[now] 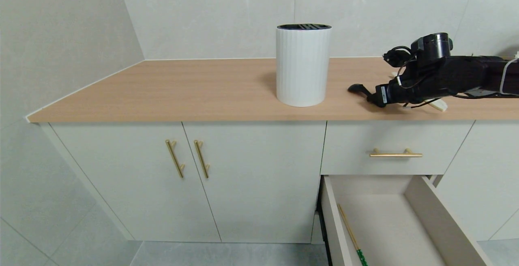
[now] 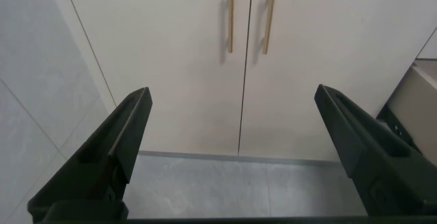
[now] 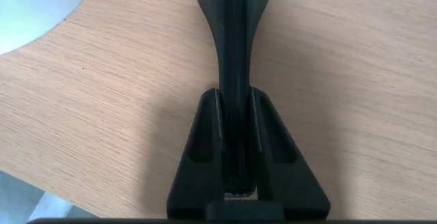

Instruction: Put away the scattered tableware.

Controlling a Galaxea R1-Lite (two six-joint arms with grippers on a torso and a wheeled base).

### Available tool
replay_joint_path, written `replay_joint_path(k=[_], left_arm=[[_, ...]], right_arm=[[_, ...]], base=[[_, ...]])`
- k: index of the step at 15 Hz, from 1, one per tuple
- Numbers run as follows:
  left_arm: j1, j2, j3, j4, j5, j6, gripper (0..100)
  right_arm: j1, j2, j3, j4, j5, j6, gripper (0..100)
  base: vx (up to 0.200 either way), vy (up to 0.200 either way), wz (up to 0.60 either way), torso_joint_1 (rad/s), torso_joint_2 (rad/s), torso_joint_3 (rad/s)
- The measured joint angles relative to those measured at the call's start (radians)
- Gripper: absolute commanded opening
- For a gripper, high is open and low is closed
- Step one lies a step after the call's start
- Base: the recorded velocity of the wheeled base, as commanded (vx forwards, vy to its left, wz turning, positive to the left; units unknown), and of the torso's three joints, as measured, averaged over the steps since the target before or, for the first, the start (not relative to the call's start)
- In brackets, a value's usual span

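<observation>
My right gripper (image 1: 375, 95) is low over the wooden countertop (image 1: 182, 91), to the right of a tall white ribbed utensil holder (image 1: 302, 65). It is shut on a black utensil (image 1: 357, 89) whose rounded end sticks out toward the holder. The right wrist view has the black utensil (image 3: 234, 46) clamped between the fingers of the right gripper (image 3: 234, 125), close over the wood, with the holder's base (image 3: 34, 5) at the corner. A white utensil (image 1: 440, 104) lies under the right arm. My left gripper (image 2: 232, 135) hangs open in front of the cabinet doors (image 2: 307, 60), holding nothing.
Below the counter on the right, a drawer (image 1: 429, 217) stands pulled out with chopsticks (image 1: 350, 233) lying along its left side. A shut drawer with a gold handle (image 1: 395, 153) is above it. Double cabinet doors with gold handles (image 1: 188, 158) sit to the left.
</observation>
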Motion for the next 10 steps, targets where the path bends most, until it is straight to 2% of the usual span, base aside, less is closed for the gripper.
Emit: replay_joint_path(k=[6, 10], left_arm=[[0.000, 0.000, 0.000, 0.000, 0.000, 0.000, 100], [0.000, 0.000, 0.000, 0.000, 0.000, -0.001, 100]], right_arm=[[-0.002, -0.031, 0.000, 0.025, -0.005, 0.004, 0], [-0.002, -0.189, 0.000, 0.249, -0.010, 0.038, 0]], base=[[0.000, 0.000, 0.00, 0.000, 0.00, 0.000], [0.000, 0.000, 0.00, 0.000, 0.00, 0.000]])
